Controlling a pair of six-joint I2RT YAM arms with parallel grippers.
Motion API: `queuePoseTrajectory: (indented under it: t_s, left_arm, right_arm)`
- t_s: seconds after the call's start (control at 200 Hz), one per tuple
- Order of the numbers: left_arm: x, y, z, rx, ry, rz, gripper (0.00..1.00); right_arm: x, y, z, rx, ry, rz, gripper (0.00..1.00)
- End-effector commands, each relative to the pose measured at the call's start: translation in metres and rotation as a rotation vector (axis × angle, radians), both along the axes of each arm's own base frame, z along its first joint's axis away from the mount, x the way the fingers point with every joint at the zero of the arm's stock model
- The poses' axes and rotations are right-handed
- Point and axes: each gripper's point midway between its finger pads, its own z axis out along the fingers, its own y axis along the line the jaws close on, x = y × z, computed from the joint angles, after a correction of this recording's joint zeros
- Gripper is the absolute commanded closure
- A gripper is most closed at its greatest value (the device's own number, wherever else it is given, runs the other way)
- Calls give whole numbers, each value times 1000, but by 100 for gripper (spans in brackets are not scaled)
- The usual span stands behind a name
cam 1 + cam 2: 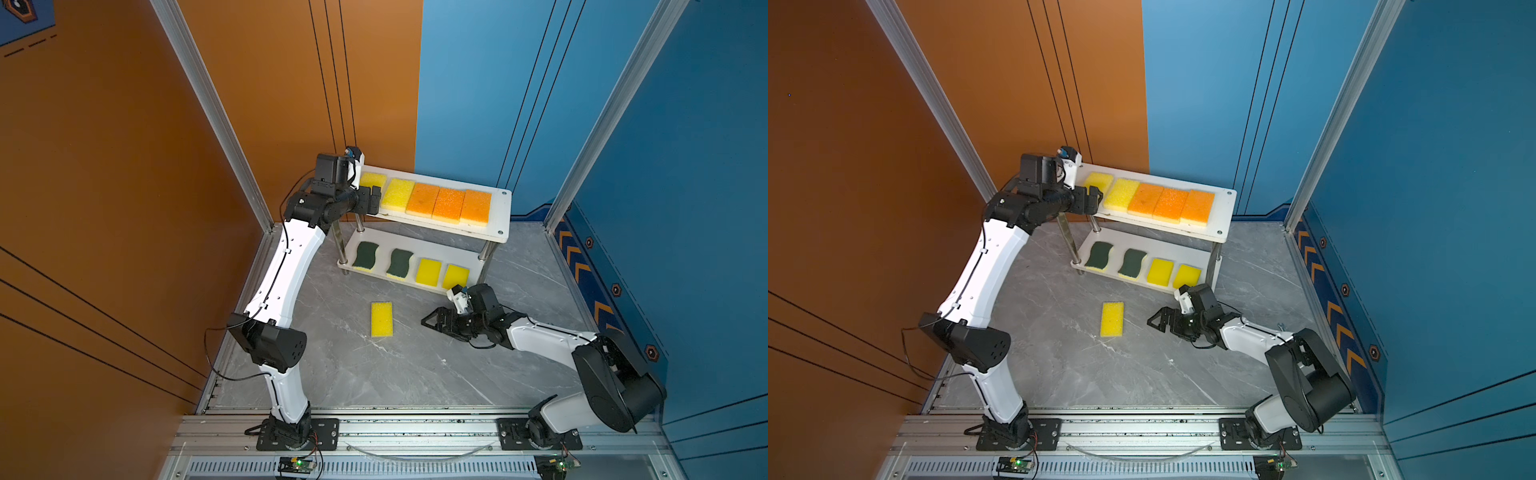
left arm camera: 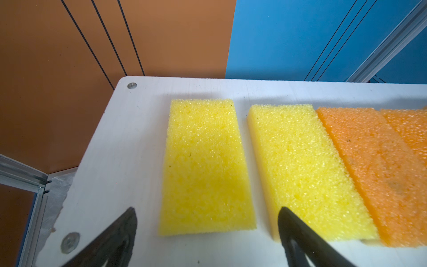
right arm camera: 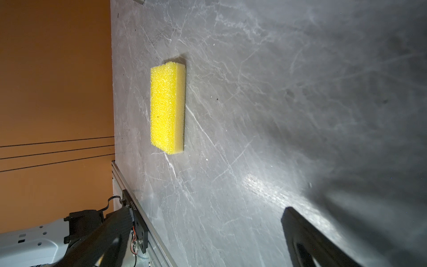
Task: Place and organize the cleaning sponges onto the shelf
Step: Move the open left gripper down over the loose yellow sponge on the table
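Note:
The shelf (image 1: 500, 216) stands at the back of the table. On its top board (image 2: 129, 143) lie two yellow sponges (image 1: 372, 179) (image 1: 398, 194) and three orange ones (image 1: 448, 204) side by side. The lower board holds two green wavy pads (image 1: 365, 254) (image 1: 400, 262) and two yellow sponges (image 1: 429, 272) (image 1: 456, 276). My left gripper (image 1: 376, 199) (image 2: 208, 209) is open at the top board's left end, its fingers straddling the near end of the leftmost yellow sponge (image 2: 203, 166) without touching it. One yellow sponge (image 1: 381, 319) (image 3: 167, 108) lies on the table. My right gripper (image 1: 428, 318) (image 3: 203, 215) is open and empty, low to its right.
The grey marble table (image 1: 374, 374) is bounded by an orange wall (image 1: 124, 208) on the left and a half orange, half blue wall (image 1: 685, 166) behind and a blue wall to the right. Aluminium posts (image 1: 216, 108) rise at the back corners. A metal rail (image 1: 415, 428) carries both arm bases in front.

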Motion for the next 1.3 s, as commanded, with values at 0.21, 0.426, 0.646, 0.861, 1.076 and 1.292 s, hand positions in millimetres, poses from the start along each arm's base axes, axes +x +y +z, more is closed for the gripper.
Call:
queuePoseTrajectory:
  t_s: [0.21,0.426,0.646,0.861,1.076,1.292]
  left_arm:
    - [-36,13,41,-22,-102,28,2]
    - [-70,26,28,-14,-74,94,2]
    - [-114,28,-22,-66,-5,136,3]
    - [-154,37,-105,-76,135,202,3]
    - [-188,49,-174,-77,262,267,2]
    - [-200,35,-221,-145,342,266,2]
  right_arm:
    - [2,-1,5,5,-27,-8,0]
    - [3,0,11,5,-39,-12,0]
    - [4,0,21,-5,-58,-13,0]
    - [3,2,36,-23,-85,-7,0]
    - [5,-3,51,-46,-110,-20,0]
    - [8,-3,64,-50,-138,-32,0]
